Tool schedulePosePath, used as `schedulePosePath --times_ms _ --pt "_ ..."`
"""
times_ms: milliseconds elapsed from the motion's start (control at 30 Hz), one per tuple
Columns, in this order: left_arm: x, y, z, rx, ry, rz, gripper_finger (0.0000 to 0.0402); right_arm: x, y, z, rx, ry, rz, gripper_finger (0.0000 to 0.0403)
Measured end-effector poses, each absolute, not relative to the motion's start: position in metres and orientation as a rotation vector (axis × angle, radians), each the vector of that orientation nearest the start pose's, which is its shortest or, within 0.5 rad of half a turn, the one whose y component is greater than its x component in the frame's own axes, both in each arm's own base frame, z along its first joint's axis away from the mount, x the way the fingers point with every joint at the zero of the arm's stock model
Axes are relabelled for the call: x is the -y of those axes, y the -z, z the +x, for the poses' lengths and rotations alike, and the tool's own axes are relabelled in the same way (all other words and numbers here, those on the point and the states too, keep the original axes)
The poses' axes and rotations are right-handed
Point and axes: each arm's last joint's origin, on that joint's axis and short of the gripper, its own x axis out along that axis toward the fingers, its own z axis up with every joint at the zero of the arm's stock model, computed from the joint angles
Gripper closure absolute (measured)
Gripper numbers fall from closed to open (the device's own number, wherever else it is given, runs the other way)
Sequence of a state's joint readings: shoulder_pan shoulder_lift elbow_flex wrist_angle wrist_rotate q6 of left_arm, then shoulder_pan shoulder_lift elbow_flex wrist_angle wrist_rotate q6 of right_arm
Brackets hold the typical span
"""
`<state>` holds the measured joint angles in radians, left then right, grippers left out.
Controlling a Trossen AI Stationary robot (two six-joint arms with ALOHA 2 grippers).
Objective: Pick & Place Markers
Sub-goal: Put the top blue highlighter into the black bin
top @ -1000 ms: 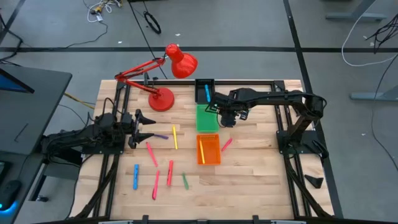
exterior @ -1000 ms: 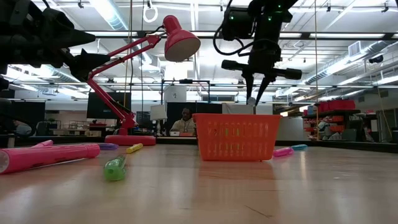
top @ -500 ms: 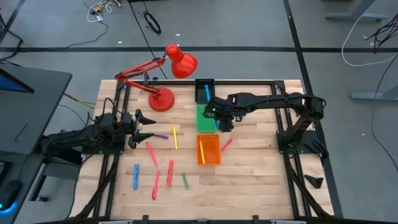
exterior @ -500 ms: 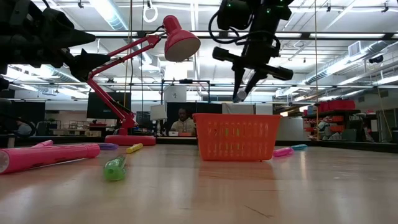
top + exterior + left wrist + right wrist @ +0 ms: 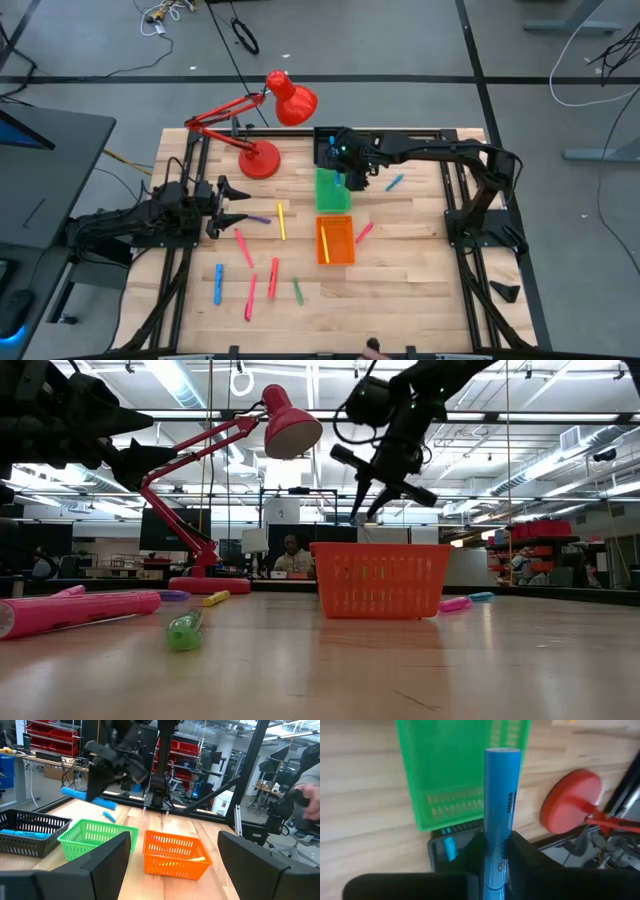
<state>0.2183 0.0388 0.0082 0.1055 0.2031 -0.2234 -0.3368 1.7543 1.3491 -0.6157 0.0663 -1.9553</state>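
Observation:
My right gripper (image 5: 350, 172) hangs over the far end of the green tray (image 5: 333, 192), next to the black tray (image 5: 329, 146), and is shut on a blue marker (image 5: 501, 795). A blue marker (image 5: 332, 150) lies in the black tray and a yellow one (image 5: 326, 243) in the orange tray (image 5: 336, 242). Several markers lie flat on the table left of the trays, among them purple (image 5: 259, 219), yellow (image 5: 281, 221) and green (image 5: 297, 291). Pink (image 5: 364, 232) and blue (image 5: 395, 183) ones lie to the right. My left gripper (image 5: 232, 205) waits open at the table's left side. My right gripper pinches the blue marker between its two fingers (image 5: 472, 852), which grip its lower barrel (image 5: 496, 862) from both sides. The marker lies along the fingers and sticks out well past their tips. It is lifted clear above the trays (image 5: 82, 794).
A red desk lamp stands on its round base (image 5: 259, 160) at the far left of the trays, its head (image 5: 290, 100) beyond the far edge. The three trays sit in a row down the table's middle. A person's hand (image 5: 305, 795) shows at the table's near edge.
My right gripper, still shut on the blue marker, has moved from beside the green tray's right edge toward the far edge and a little left, over the gap between the green and black trays, tipping as it went. The blue marker on the table under its arm now shows.

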Motion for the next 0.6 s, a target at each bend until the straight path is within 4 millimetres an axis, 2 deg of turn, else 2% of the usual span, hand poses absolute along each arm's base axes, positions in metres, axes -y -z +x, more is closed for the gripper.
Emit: schedulePosePath --times_ms 333,600 --pt "-0.016 -0.173 0.098 0.074 -0.007 -0.207 0.0094 0.176 -0.233 0.349 -0.868 -0.581 -1.650 0.0354" --pt "-0.016 -0.173 0.098 0.074 -0.007 -0.207 0.0094 0.209 -0.211 0.350 -0.855 -0.586 -1.695 0.0354"
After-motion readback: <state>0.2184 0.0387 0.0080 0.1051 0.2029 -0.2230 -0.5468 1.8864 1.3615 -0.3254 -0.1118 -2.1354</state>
